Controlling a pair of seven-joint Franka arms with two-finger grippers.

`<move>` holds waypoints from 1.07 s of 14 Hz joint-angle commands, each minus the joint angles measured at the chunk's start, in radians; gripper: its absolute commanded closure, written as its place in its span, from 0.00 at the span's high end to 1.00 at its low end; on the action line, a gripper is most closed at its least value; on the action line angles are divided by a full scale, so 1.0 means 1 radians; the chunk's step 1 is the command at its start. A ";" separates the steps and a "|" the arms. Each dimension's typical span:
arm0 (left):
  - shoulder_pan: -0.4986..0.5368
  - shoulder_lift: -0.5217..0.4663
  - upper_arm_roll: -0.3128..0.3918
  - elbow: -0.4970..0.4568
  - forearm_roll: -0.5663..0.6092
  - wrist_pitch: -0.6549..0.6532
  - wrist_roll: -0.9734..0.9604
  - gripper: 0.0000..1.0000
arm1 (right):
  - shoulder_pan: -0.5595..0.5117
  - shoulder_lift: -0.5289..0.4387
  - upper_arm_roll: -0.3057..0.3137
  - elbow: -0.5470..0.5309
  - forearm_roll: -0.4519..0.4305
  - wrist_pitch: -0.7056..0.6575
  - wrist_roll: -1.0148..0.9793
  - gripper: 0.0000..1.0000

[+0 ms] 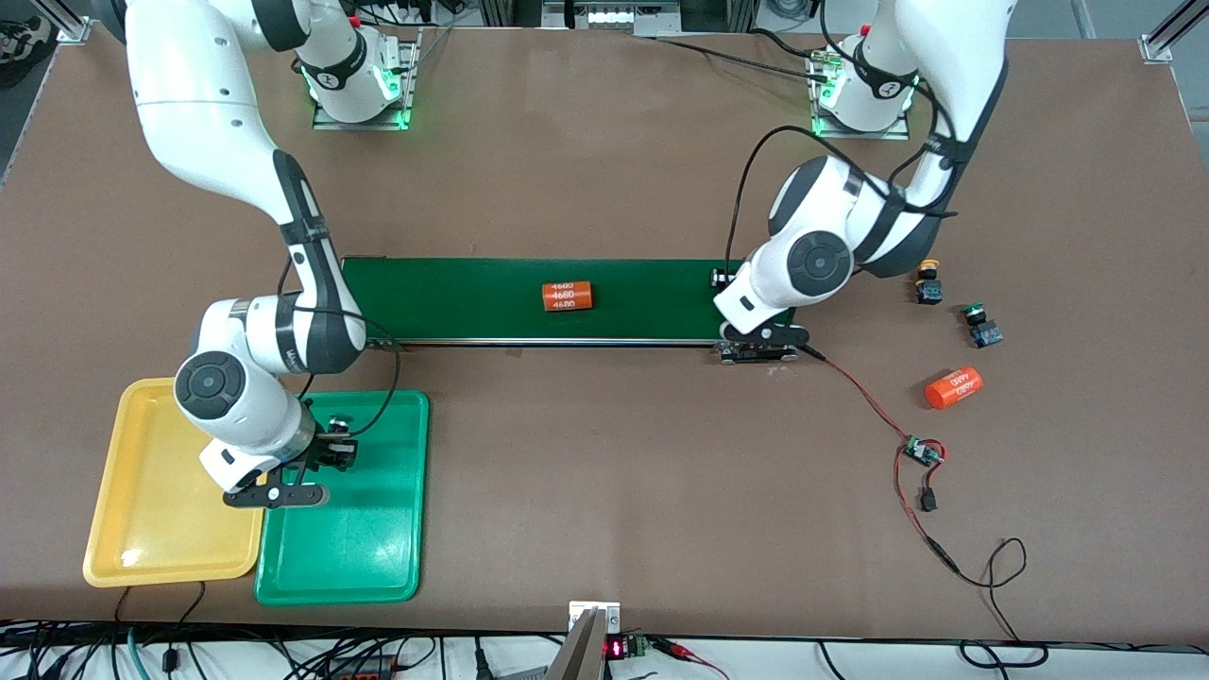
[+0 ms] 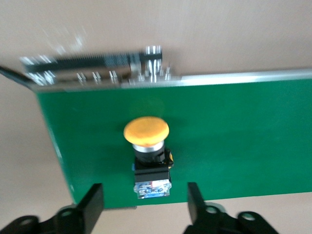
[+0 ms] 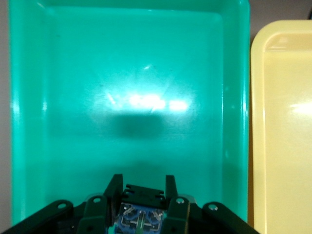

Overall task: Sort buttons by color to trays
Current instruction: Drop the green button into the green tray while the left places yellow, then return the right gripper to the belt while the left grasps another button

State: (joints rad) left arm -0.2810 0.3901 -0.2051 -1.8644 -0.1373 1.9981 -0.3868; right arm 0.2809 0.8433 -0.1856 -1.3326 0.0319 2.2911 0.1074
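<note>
Buttons are mid-sort: your right gripper [image 3: 141, 204], clamped on a button [image 3: 140, 218], hangs over the green tray [image 1: 378, 557] awaiting release, while your left gripper [image 2: 145, 207], jaws apart, straddles a yellow-capped button [image 2: 148, 148] lying on the conveyor belt [image 2: 243, 141].

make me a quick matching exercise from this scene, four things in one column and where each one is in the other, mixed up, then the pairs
Things
1. right gripper
2. left gripper
3. orange cylinder
4. yellow tray

Places
A. lying on the conveyor belt, midway along it
B. beside the green tray, at the right arm's end of the table
C. over the green tray, shut on a button
D. open, over a yellow-capped button on the belt's end nearer the left arm

Pairs: 1-C, 2-D, 3-A, 4-B
</note>
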 commanded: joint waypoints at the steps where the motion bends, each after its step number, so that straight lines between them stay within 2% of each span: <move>1: 0.075 -0.115 0.009 -0.010 -0.013 -0.080 0.003 1.00 | -0.012 0.049 0.014 0.038 0.000 0.034 -0.009 0.20; 2: 0.126 -0.123 0.009 -0.016 -0.010 -0.103 0.008 1.00 | -0.017 0.062 0.014 0.036 0.002 0.047 -0.009 0.22; 4: 0.218 -0.125 0.010 -0.035 -0.007 -0.154 0.078 1.00 | -0.017 0.079 0.014 0.033 0.002 0.057 -0.005 0.35; 5: 0.268 -0.126 0.010 -0.056 -0.005 -0.156 0.124 1.00 | -0.017 0.080 0.014 0.033 0.003 0.059 0.001 0.52; 6: 0.322 -0.125 0.010 -0.079 0.002 -0.156 0.162 1.00 | -0.015 0.080 0.014 0.033 0.009 0.057 0.005 0.74; 8: 0.391 -0.122 0.010 -0.117 0.077 -0.153 0.230 1.00 | -0.012 0.071 0.014 0.032 0.029 0.053 -0.001 0.96; 11: 0.451 -0.109 0.010 -0.151 0.143 -0.141 0.243 1.00 | 0.007 0.048 0.017 0.023 0.029 0.016 -0.003 1.00; 13: 0.485 -0.076 0.010 -0.151 0.215 -0.121 0.246 1.00 | 0.023 0.005 0.017 0.023 0.029 -0.071 -0.002 1.00; 15: 0.528 -0.042 0.010 -0.151 0.240 -0.092 0.294 1.00 | 0.035 -0.032 0.018 0.023 0.029 -0.154 0.005 1.00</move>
State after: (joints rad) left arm 0.1981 0.3149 -0.1818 -2.0169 0.0680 1.8761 -0.1450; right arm 0.3048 0.8684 -0.1714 -1.3014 0.0470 2.2257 0.1099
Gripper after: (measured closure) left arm 0.000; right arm 0.000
